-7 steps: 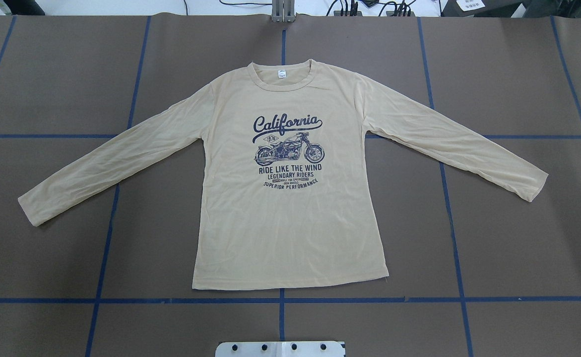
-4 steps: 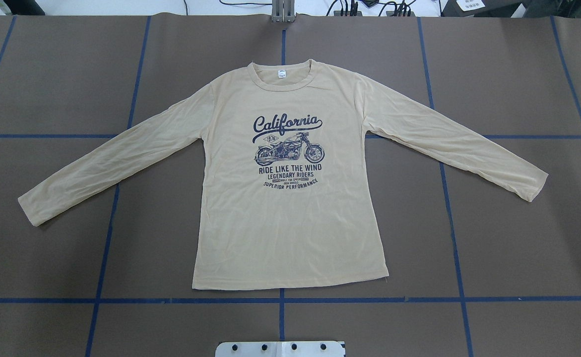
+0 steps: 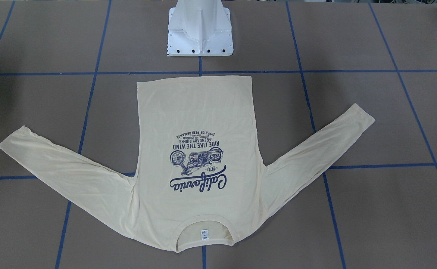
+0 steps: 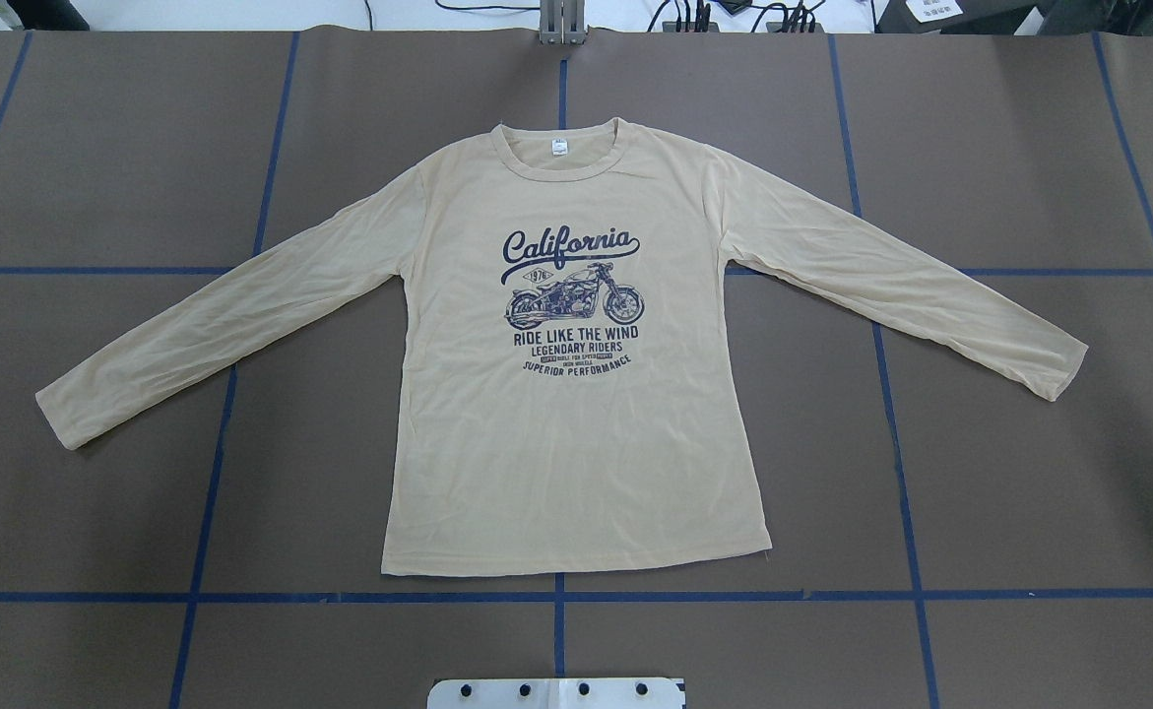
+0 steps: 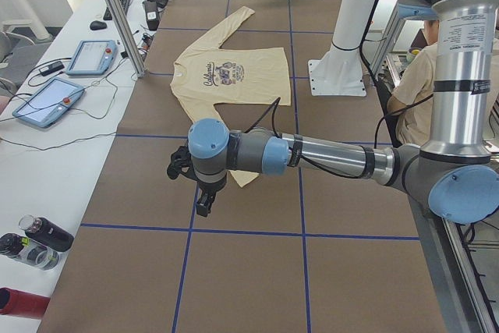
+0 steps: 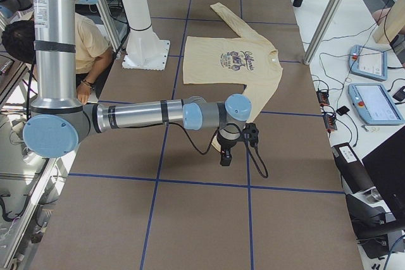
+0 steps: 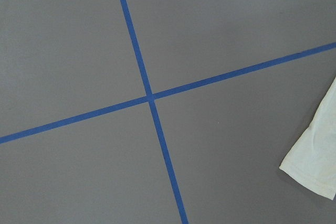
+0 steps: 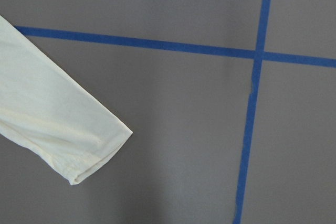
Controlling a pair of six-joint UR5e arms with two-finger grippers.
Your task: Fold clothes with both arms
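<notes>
Overhead exterior coverage takes in neither arm. Only the cream-yellow long-sleeved shirt is seen, spread flat and print-up on the brown table. Its collar is turned away from the robot, its hem lies just beyond a blue tape line, and both sleeves are angled outward.

The left gripper is caught only in the exterior left view, as a small dark shape under the wrist. Whether its fingers are spread or pressed together cannot be told. The same holds for the right gripper, which is seen in the exterior right view and at the top edge of the exterior left view.

In the exterior left view the sleeve end on the robot's left is largely covered by the left arm, and the gripper is pointed down just beside it. In the exterior right view the other sleeve end is partly hidden behind the right arm, with that gripper hanging close by.

In the left wrist view the left cuff is cut off by the right edge, apart from a tape crossing. In the right wrist view the right cuff enters from the left edge, and its upper part is cut off.
</notes>
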